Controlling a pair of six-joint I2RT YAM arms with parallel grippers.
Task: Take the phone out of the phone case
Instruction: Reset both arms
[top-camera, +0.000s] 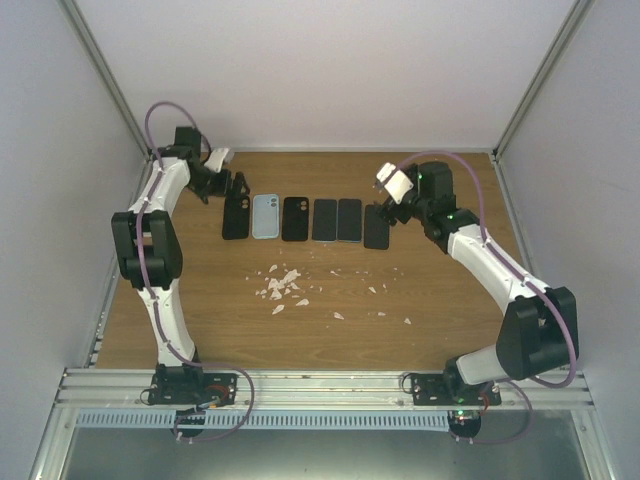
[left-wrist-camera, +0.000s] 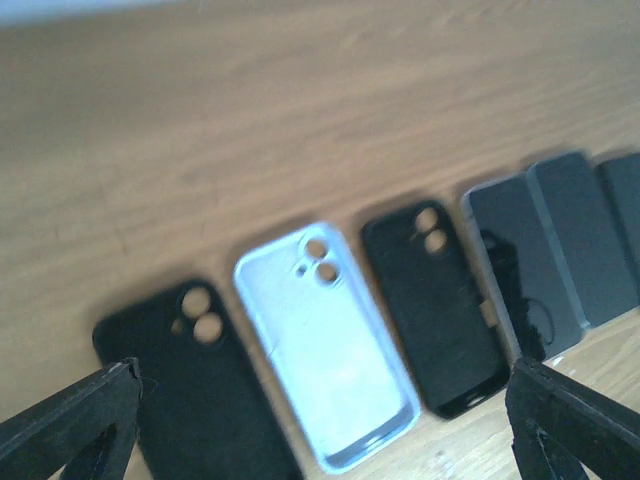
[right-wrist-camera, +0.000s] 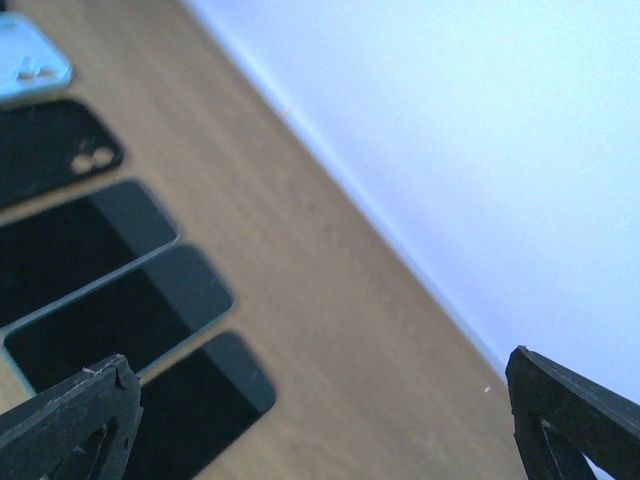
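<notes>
A row lies on the wooden table: a black case, a light blue case, a second black case, then three dark phones. The cases look empty, with open camera holes. My left gripper is open and empty above the left end of the row; its view shows the black case, the blue case, the second black case and a phone. My right gripper is open and empty over the rightmost phone.
White scraps are scattered across the middle of the table. White walls with aluminium posts close in the back and both sides. A metal rail carries the arm bases at the near edge.
</notes>
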